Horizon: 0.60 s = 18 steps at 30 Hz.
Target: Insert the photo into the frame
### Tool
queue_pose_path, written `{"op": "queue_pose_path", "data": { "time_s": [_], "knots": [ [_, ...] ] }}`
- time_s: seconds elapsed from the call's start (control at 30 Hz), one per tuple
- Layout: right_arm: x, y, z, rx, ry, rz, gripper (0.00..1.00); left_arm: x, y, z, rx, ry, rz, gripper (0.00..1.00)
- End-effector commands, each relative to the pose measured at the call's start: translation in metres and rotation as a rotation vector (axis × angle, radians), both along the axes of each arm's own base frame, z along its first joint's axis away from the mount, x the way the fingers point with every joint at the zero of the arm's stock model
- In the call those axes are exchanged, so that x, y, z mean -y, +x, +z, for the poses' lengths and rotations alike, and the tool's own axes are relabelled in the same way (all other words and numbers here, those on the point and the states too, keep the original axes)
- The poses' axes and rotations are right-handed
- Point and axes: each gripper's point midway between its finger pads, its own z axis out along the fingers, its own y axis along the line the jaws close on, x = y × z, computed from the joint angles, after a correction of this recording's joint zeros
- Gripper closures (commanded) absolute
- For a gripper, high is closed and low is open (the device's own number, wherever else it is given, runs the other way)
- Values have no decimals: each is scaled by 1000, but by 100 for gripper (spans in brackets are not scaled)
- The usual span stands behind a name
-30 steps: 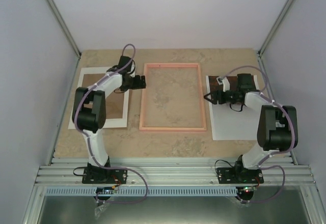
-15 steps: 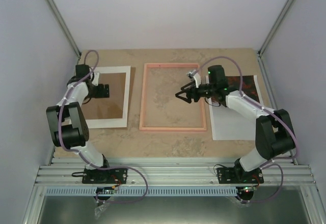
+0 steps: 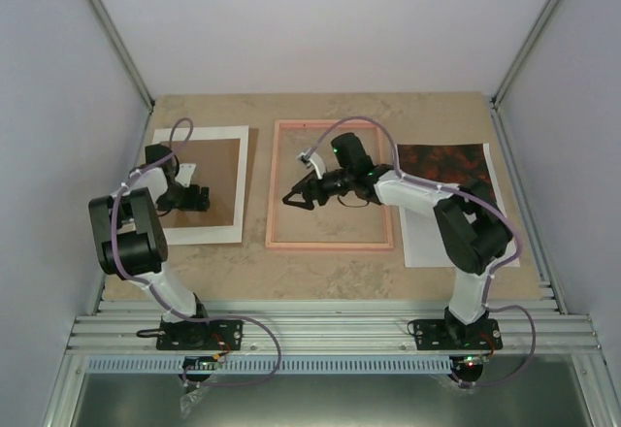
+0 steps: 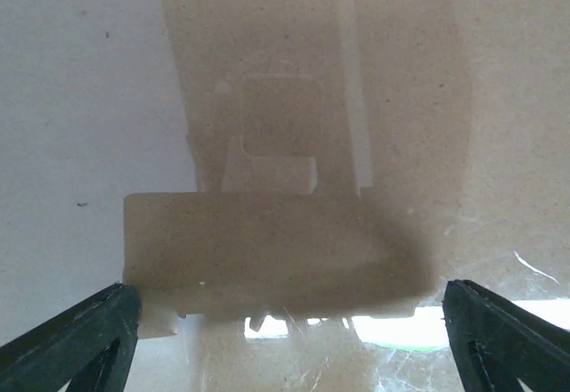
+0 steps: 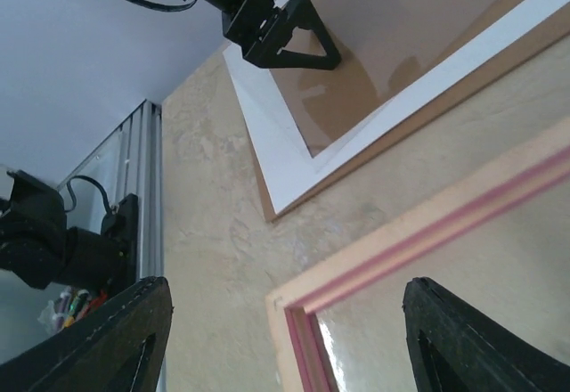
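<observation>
The pink frame [image 3: 330, 245] lies flat mid-table, its pane showing the tabletop. The photo [image 3: 451, 160] lies face up to its right, red and dark at the far end and pale at the near end, with nothing holding it. My right gripper [image 3: 294, 197] reaches over the frame's left half, open and empty. In the right wrist view the gripper [image 5: 287, 282] hangs above the frame's corner [image 5: 374, 263]. My left gripper [image 3: 201, 196] is open and empty low over the white-bordered sheet [image 3: 199, 228]. The left wrist view shows its wide gap [image 4: 287, 289] over the brown centre.
The white-bordered sheet with a brown centre [image 5: 294, 165] lies left of the frame, on a brown board whose edge shows under it. Grey walls close the table on three sides. A metal rail [image 3: 330, 330] runs along the near edge by the arm bases.
My right gripper has swept left, from over the photo to over the frame's left half. My left arm has swung left, from the frame's edge to over the white-bordered sheet.
</observation>
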Motion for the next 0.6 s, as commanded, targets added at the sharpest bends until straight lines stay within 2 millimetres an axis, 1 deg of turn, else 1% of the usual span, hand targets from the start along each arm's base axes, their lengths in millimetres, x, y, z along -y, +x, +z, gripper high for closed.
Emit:
{"op": "queue_pose_path", "data": {
  "time_s": [0.0, 0.1, 0.17, 0.27, 0.3, 0.43, 0.57],
  "knots": [
    [-40, 8, 5, -52, 31, -55, 28, 19, -13, -11, -40, -95, -37, 7],
    [-68, 6, -3, -93, 14, -65, 31, 24, -18, -13, -46, -122, -44, 9],
    [-86, 3, -9, -113, 13, -70, 35, 29, -20, -12, -50, -144, -48, 11],
    [-106, 1, -23, -147, -10, -78, 38, 36, -24, -12, -55, -182, -59, 14],
    [-113, 3, -24, -145, -15, -92, 38, 37, -25, -12, -56, -188, -61, 15],
    [-125, 1, -42, -189, -66, -156, 39, 49, -32, -14, -73, -244, -84, 21],
    [-131, 0, -59, -245, -96, -186, 40, 55, -36, -14, -81, -273, -88, 25]
  ]
}}
